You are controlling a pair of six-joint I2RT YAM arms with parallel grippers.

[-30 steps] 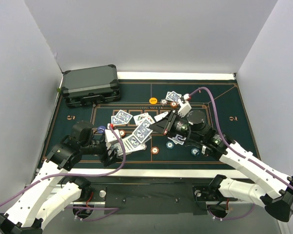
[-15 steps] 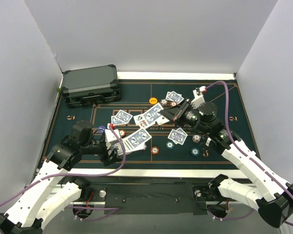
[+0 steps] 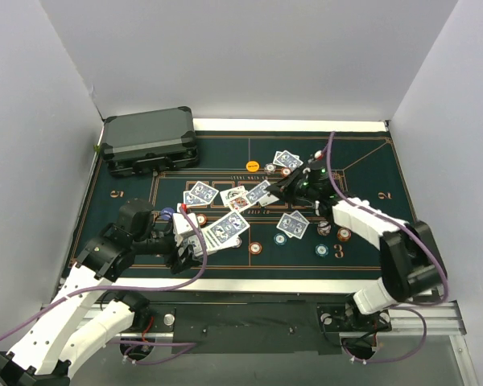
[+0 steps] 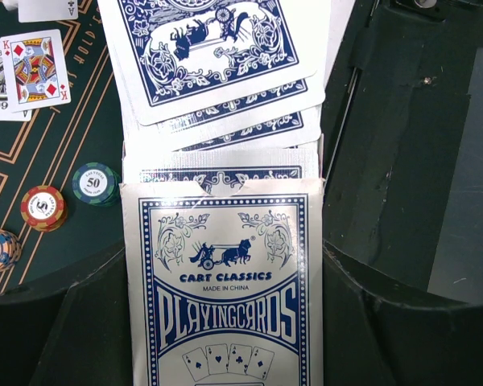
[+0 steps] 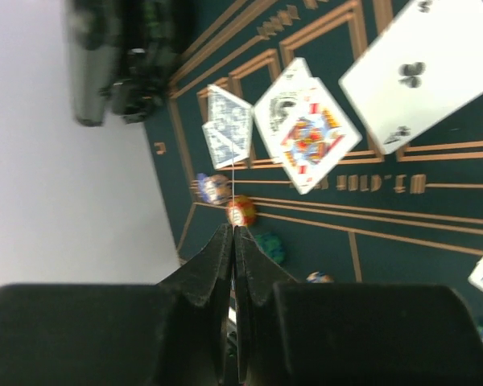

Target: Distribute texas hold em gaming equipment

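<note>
Checking in from the remote desk: the green felt mat point(image 3: 370, 161) covers the table, and the dark grey case point(image 3: 149, 141) is parked on its far left corner, lid down. My left gripper point(image 3: 180, 243) is clamped around the card box point(image 4: 221, 305) at the near left, and a fan of blue-backed cards point(image 4: 217, 56) pokes out of its open end. The right gripper point(image 3: 284, 186) sits mid-mat, jaws pinched tight on a single card point(image 3: 258, 193), which looks edge-on from the wrist. More loose cards point(image 3: 200, 194) lie scattered across the middle, some face up, with chips point(image 3: 257, 248) dotted among them.
</note>
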